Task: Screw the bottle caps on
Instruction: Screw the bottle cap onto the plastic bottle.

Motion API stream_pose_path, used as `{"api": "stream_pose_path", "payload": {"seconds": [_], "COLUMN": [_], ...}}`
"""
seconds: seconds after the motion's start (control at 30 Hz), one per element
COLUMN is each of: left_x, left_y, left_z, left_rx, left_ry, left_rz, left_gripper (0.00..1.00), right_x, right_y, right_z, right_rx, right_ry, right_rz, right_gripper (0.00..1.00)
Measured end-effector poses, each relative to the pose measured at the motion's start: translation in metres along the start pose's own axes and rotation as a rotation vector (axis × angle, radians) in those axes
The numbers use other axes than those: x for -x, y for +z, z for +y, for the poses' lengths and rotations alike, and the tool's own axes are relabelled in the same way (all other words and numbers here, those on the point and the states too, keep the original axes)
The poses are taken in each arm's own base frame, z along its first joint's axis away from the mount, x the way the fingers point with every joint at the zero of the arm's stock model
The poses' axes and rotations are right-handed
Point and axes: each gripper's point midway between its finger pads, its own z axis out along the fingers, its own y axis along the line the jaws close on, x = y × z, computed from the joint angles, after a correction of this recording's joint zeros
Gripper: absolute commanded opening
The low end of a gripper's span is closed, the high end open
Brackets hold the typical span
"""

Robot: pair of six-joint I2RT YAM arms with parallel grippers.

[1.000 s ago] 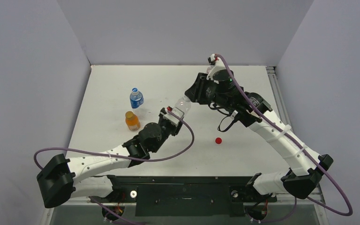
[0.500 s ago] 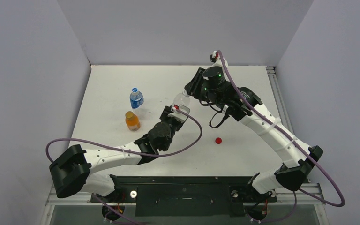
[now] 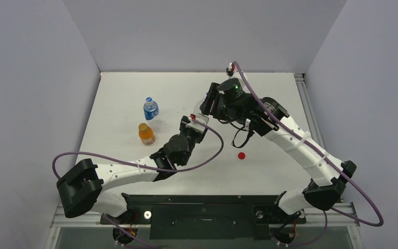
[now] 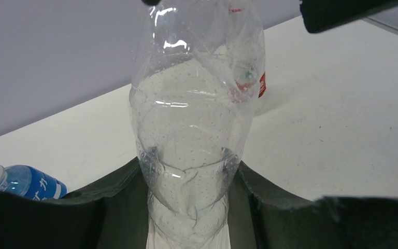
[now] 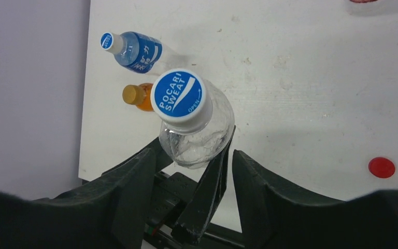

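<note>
bottle [image 4: 192, 129]: clear plastic, pinched waist | cap [image 5: 179, 96]: round, smooth, blue-white

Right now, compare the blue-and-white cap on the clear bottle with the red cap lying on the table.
Look: the blue-and-white cap carries printed lettering, while the red cap is plain red.
Place: the blue-and-white cap sits on the neck of the clear bottle, which the left gripper holds. The red cap lies loose on the table, on no bottle.
Both are small round screw caps.
</note>
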Motion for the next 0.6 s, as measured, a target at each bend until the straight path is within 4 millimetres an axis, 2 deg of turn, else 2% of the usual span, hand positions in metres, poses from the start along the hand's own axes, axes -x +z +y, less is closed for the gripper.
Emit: {"api": "stream_pose_path", "payload": {"seconds": [0.1, 0.37, 0.6], "left_x": [0.001, -0.003, -0.008], "left_y": [0.001, 0.001, -0.001], "left_z": [-0.002, -0.011, -0.021], "left_rx": [-0.009, -0.053, -0.183], "left_ry": [-0.035, -0.097, -0.128], "left_rz": [-0.003, 0.005, 0.039], "left_gripper": [0.00, 0.00, 0.00], "right_x": [-0.008, -0.002, 0.014], "right_y": [-0.005, -0.018, -0.060], "right_z": [-0.001, 0.000, -0.008], "right_rx": [-0.007, 0.012, 0.106], "right_ry": [-0.018, -0.029, -0.115], "right_rz": [0.029, 0.010, -0.083], "right_gripper": [0.60, 0.65, 0.69]}}
